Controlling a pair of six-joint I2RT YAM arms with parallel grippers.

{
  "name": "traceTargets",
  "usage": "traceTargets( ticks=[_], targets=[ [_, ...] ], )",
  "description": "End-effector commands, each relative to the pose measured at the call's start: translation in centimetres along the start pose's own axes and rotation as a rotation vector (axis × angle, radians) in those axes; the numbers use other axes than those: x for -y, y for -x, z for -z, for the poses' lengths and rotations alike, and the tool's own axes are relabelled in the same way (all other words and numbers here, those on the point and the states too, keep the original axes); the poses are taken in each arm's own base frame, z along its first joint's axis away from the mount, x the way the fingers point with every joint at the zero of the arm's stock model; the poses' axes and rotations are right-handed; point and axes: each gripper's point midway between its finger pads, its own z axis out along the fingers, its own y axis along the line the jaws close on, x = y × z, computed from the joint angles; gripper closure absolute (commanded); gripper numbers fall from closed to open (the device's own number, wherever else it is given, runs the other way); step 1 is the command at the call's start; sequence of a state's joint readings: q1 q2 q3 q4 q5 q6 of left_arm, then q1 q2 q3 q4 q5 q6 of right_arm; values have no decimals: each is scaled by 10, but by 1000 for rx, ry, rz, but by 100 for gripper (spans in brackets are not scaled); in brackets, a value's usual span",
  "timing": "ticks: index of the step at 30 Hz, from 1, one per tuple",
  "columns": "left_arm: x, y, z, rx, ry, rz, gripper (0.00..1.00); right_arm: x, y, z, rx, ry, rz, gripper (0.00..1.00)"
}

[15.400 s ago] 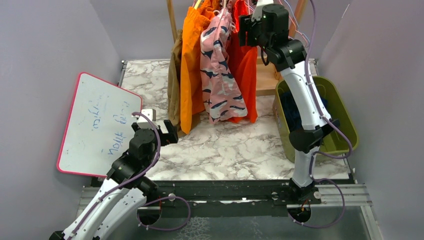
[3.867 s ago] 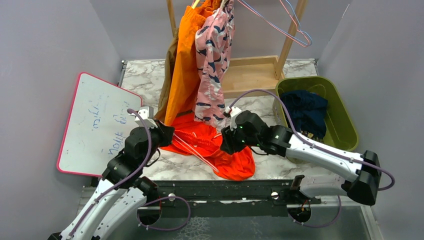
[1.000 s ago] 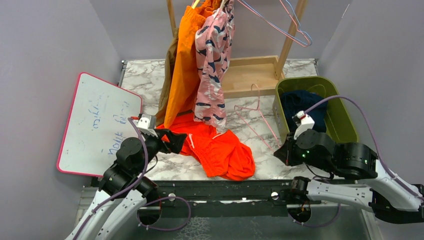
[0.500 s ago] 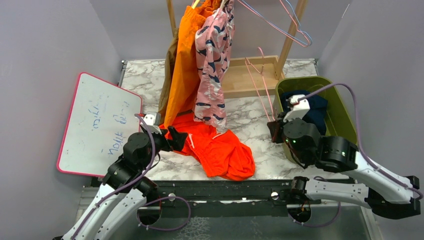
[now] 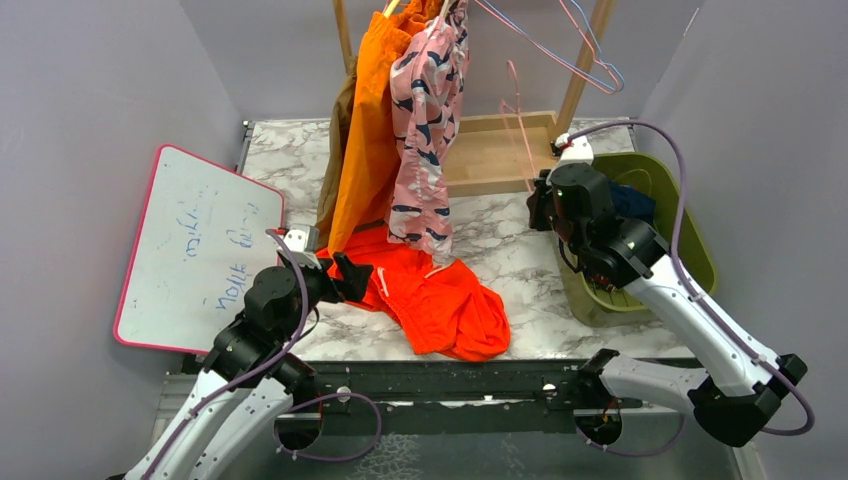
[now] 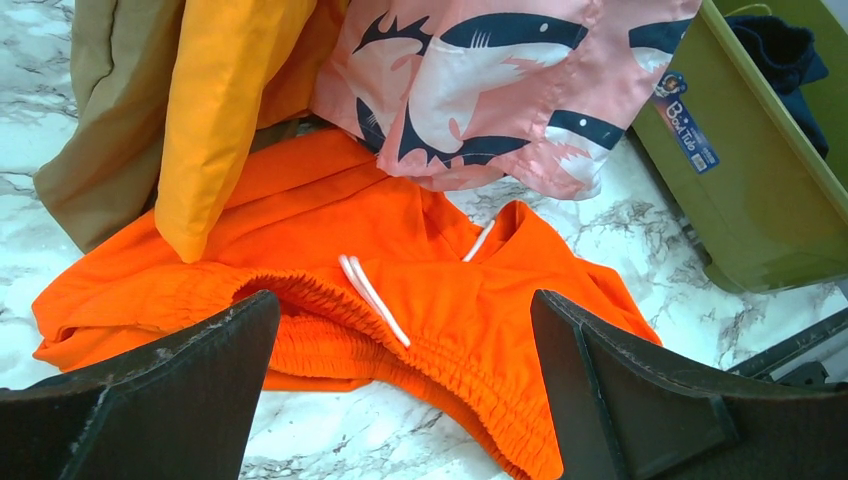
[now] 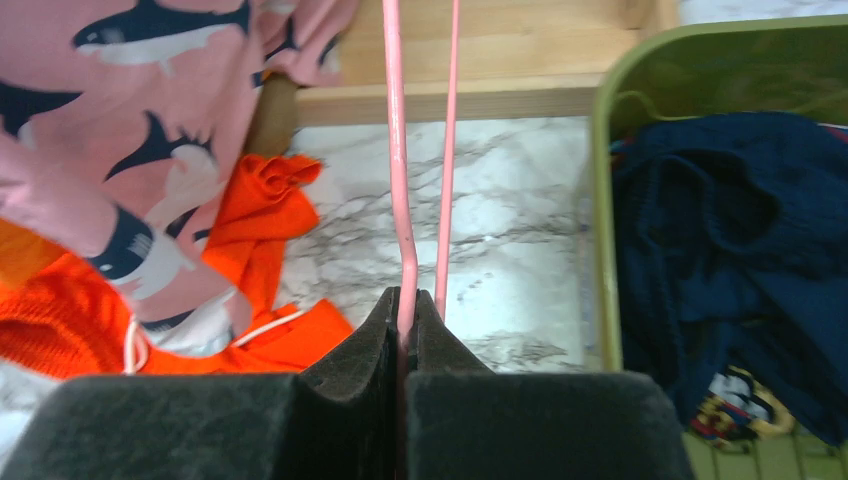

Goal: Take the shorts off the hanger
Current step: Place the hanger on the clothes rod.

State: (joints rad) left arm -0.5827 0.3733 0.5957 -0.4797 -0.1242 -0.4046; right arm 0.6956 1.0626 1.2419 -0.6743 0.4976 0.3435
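Observation:
The red-orange shorts (image 5: 430,295) lie crumpled on the marble table, off any hanger, waistband and white drawstring (image 6: 372,298) showing. My left gripper (image 5: 350,275) stands open well above the table, with nothing held. My right gripper (image 5: 540,207) is shut on the bare pink wire hanger (image 5: 517,110), which stands up from the fingertips (image 7: 405,300). Pink shark-print shorts (image 5: 430,120), bright orange shorts (image 5: 370,130) and tan-brown shorts (image 5: 340,160) hang on the rack. Navy shorts (image 5: 625,205) lie in the green bin (image 5: 690,240).
A whiteboard (image 5: 195,250) leans at the left. The rack's wooden base (image 5: 495,150) and post (image 5: 580,70) stand at the back, with empty wire hangers (image 5: 560,45) on the rail. The green bin's rim (image 7: 600,200) is close on my right gripper's right.
My right arm has lifted the pink hanger out of the red-orange shorts and back toward the rack. The left gripper has barely moved, and the red-orange shorts have come down from the rack to the table.

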Motion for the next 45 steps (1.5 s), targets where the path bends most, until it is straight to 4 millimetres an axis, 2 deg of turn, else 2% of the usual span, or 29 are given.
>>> traceTargets(
  ticks=[1,13,17,23,30,40,45],
  targets=[
    [-7,1,0,14,32,-5,1,-35,12,-13,3,189,3,99],
    [-9,-4,-3,-8,46,-10,1,-15,82,-36,95,134,-35,99],
    [-10,-4,-3,-6,50,-9,1,-15,106,-40,131,151,-44,99],
    [-11,-4,-3,-6,52,-8,1,-15,149,-28,232,152,-57,99],
    [-11,-5,-4,-13,55,-10,1,-15,189,-15,323,142,-56,99],
    [-12,-5,-4,-13,58,-11,1,-20,216,-39,327,138,-38,99],
    [-12,-6,-5,-16,60,-10,1,-20,231,-43,335,142,-28,99]
  ],
)
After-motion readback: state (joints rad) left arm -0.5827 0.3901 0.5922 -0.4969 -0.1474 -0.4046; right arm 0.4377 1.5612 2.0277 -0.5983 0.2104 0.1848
